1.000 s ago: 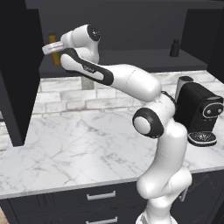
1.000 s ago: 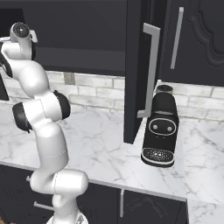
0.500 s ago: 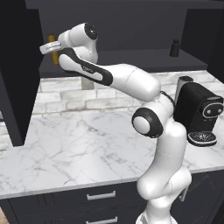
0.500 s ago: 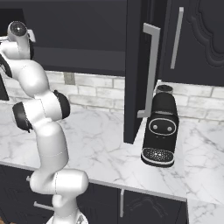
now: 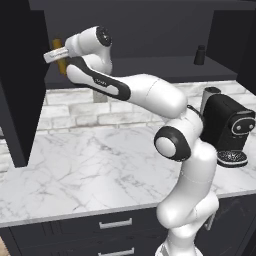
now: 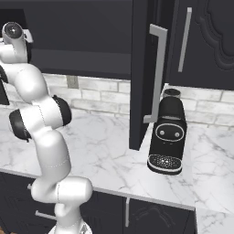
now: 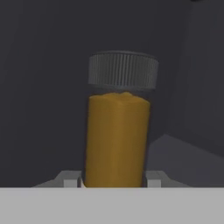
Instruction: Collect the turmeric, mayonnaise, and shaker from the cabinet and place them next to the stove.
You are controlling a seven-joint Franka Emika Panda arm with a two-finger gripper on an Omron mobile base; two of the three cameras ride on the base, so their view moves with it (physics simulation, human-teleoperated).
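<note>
A black overhead cabinet spans the top of the left base view, above a marble counter. The white arm reaches to the upper left of that frame, into the cabinet. There the gripper appears clenched around the turmeric, an amber bottle standing upright between the fingers. The shaker sits on the shelf at upper right. By this showing, nothing is delivered yet.

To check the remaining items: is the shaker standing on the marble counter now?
No. In the left base view the shaker stands on the cabinet shelf, above the counter.
</note>
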